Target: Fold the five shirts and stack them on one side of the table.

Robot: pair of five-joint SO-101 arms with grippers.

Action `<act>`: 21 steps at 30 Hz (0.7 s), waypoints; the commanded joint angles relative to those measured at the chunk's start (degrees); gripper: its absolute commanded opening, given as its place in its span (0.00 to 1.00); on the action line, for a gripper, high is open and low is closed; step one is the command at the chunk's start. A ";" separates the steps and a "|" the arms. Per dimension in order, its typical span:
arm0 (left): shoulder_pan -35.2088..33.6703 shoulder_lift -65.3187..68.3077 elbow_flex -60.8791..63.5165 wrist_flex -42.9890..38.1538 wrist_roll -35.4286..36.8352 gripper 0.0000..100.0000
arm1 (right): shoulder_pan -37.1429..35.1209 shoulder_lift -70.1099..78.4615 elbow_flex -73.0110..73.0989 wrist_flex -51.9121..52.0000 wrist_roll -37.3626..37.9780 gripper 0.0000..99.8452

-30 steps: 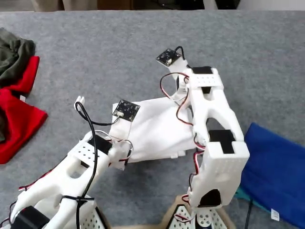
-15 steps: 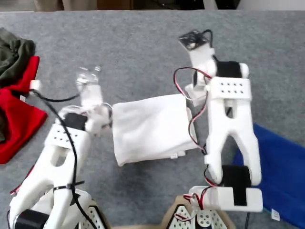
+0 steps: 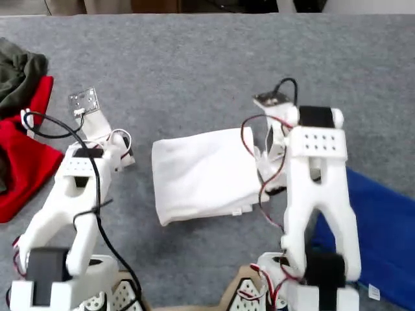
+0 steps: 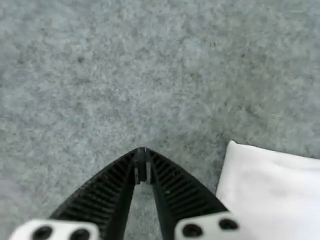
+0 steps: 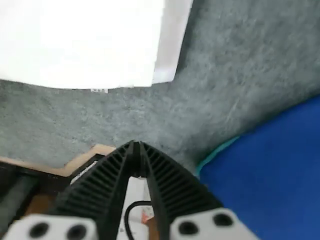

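1. Left gripper [image 4: 141,162] pinched together, empty, over grey mat [image 4: 100,75]; folded white shirt [image 3: 204,173] lies just beside it.
2. Right gripper [image 5: 135,151] also together, empty, between white shirt and blue shirt [image 5: 270,165]; likely nearer for stacking.

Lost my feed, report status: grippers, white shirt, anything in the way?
Left gripper shut, empty, over bare table beside white shirt. Right gripper shut, empty, near blue shirt. White shirt folded, mid-table, unheld; nothing lying on it.
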 commanded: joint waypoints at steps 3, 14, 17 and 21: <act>-0.79 3.65 -7.30 2.99 0.44 0.02 | -2.24 -10.95 7.43 -0.35 -19.60 0.01; -0.53 4.97 -8.26 2.99 0.44 0.02 | -12.09 -15.78 18.86 -14.24 -41.93 0.29; -0.53 5.05 -8.26 2.99 0.44 0.02 | -17.27 -15.78 19.47 -15.65 -46.95 0.33; -0.62 5.23 -8.26 2.90 0.44 0.02 | -21.49 -15.78 19.65 -19.16 -49.23 0.33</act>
